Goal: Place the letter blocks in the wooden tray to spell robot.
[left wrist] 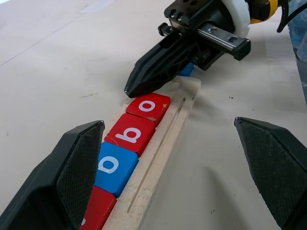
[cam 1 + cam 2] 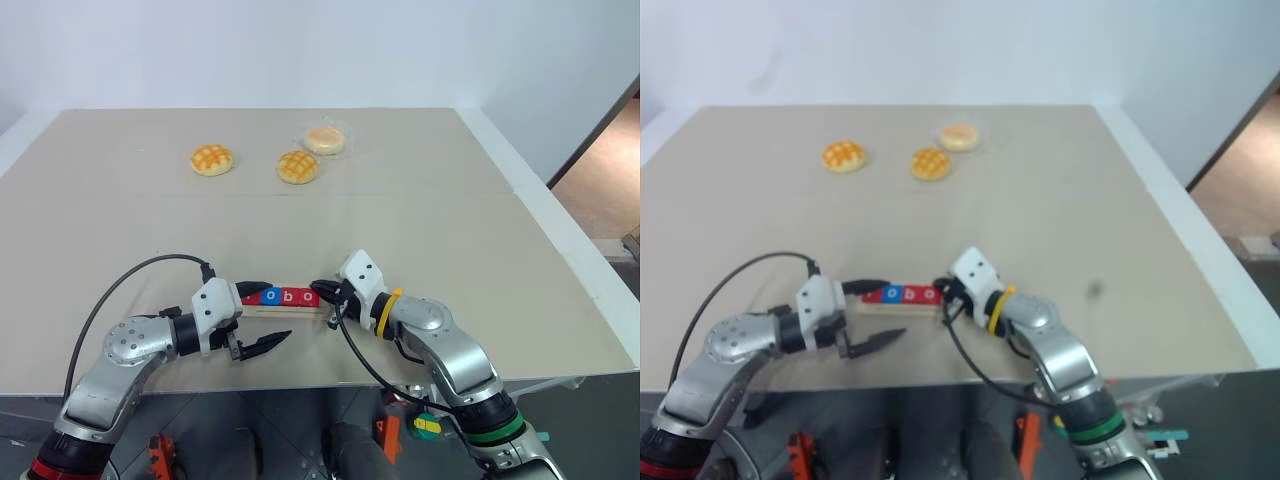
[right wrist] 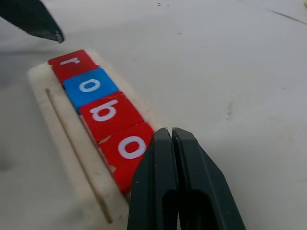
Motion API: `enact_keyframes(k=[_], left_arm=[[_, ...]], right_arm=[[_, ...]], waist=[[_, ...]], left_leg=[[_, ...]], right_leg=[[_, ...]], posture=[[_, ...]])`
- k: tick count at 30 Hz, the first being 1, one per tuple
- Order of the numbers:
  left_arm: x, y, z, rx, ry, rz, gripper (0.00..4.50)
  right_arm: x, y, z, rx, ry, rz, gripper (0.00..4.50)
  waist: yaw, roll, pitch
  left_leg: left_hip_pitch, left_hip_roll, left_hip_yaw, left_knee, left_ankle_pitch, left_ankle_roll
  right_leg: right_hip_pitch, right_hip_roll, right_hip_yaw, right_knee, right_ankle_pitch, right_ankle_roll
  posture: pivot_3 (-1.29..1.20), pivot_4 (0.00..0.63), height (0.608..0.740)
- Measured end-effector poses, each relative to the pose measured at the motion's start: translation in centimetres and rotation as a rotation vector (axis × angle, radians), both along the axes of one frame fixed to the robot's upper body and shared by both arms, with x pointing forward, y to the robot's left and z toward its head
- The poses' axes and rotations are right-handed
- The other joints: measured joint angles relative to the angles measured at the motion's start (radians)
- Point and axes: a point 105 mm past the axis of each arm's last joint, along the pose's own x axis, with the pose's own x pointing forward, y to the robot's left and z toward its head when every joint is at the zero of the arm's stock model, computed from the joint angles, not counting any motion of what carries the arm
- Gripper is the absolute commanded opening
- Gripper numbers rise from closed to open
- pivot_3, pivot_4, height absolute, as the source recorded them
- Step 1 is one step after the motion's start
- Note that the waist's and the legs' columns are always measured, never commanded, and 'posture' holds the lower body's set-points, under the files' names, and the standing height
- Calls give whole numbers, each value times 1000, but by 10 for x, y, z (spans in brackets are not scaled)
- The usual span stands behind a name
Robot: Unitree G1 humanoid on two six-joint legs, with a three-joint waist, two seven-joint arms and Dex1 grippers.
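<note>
In the left eye view, a pale wooden tray (image 2: 290, 309) lies low in the centre of the frame on a matte beige table (image 2: 420, 210), with small square letter blocks (image 2: 287, 296) in a row on it; three round golden buns (image 2: 212, 159) sit near the upper centre, two with crosshatched tops and a plain one in clear wrapping. The left gripper (image 2: 262, 317) stands at the tray's left end, its black tapered fingers spread wide and holding nothing; the right gripper (image 2: 322, 292) is at the tray's right end. In the left wrist view, the tiles read red, blue o, red b, red o (image 1: 148, 106) beside a thin groove, and a blue tile (image 1: 187, 70) peeks out beneath the right gripper's pinched fingers. In the right wrist view, the glossy tiles spell r, o, b, o from upper left, and the closed fingers (image 3: 165, 187) overlap the last one at lower centre, gripping nothing I can make out.
</note>
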Motion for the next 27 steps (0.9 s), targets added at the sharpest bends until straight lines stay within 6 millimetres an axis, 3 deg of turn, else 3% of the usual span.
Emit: enact_keyframes(k=[3, 6, 9, 12, 16, 20, 27], left_arm=[[0, 0, 0, 0, 0, 0, 4500], [0, 0, 0, 0, 1, -4, 4500], [-2, -2, -1, 1, 6, -22, 4500], [-8, -7, -1, 5, 16, -74, 4500], [-16, -13, 0, 2, 28, -142, 4500], [-17, -16, 2, 3, 28, -168, 4500], [-18, -19, 0, 8, 36, -182, 4500]], right_arm=[[1, 0, 2, 14, -5, -13, 43], [7, -4, 13, 70, -13, -42, 794], [19, -18, 36, 148, -41, -97, 1912], [17, -38, 50, 164, -40, -71, 2962], [1, -68, 45, 61, 6, 57, 4344], [-13, -80, 24, -43, 83, 226, 4470], [-4, -68, 17, -115, 61, 379, 4470]], waist=[[0, 0, 0], [0, 0, 0], [1, 0, 0], [5, 0, 0], [8, 0, 0], [0, 0, 0], [-3, 0, 0]], left_leg=[[0, 0, 0, 0, 0, 0], [0, 0, 0, 0, 0, 0], [0, 0, 0, 0, 0, 0], [0, -1, 0, 0, 0, 0], [0, -2, 0, -1, 0, 0], [2, -2, 1, -1, 0, 1], [2, 0, 0, 0, 0, 2]], right_leg=[[0, 0, 0, 0, 0, 0], [0, 0, 0, 0, 0, 0], [0, 0, 0, 0, 0, 0], [0, -1, 0, 0, -1, 1], [1, -3, 0, -1, -2, 2], [1, -2, 0, -1, -1, 1], [1, 1, 0, 0, 1, -1]], posture=[[0, 150, 740], [0, 150, 740], [0, 150, 740], [0, 150, 740], [0, 150, 740], [0, 150, 740], [0, 150, 740]])
